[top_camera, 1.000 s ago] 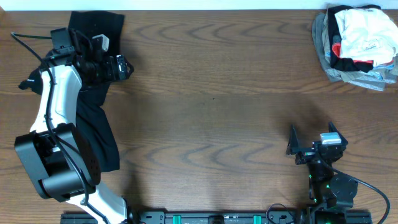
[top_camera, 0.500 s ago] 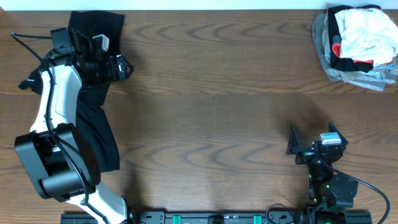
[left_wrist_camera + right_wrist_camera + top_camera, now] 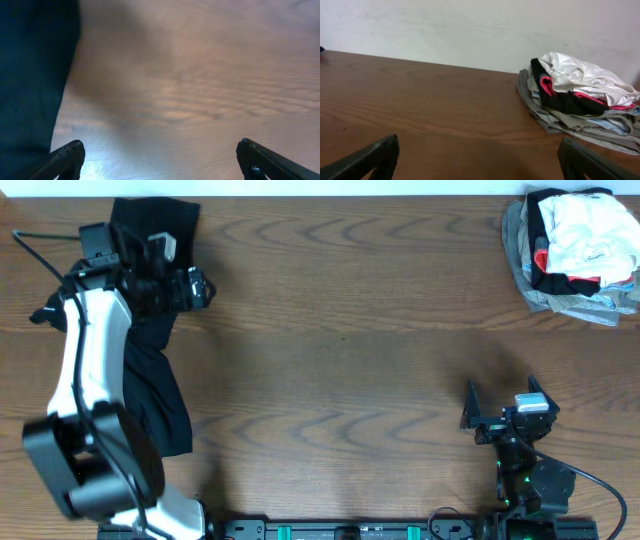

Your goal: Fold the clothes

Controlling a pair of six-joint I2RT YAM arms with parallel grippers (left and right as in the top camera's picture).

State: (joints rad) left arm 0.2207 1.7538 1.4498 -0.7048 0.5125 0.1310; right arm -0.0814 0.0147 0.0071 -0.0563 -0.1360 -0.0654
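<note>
A long black garment (image 3: 158, 385) lies down the table's left side, partly under my left arm. It fills the left edge of the left wrist view (image 3: 30, 75). My left gripper (image 3: 197, 287) is open and empty just right of the garment's upper part, over bare wood (image 3: 160, 162). A crumpled white garment (image 3: 585, 230) tops a clothes pile at the far right corner, also in the right wrist view (image 3: 580, 75). My right gripper (image 3: 500, 405) is open and empty near the front right, well short of the pile (image 3: 480, 162).
The pile (image 3: 560, 285) holds grey, black, red and striped clothes under the white one. The wooden table (image 3: 340, 380) runs to a white wall (image 3: 470, 30) at the back. The arm bases stand at the front edge.
The left arm has shifted slightly, its elbow swinging a little toward the front and its gripper rising slightly. The right arm and the clothes have not moved.
</note>
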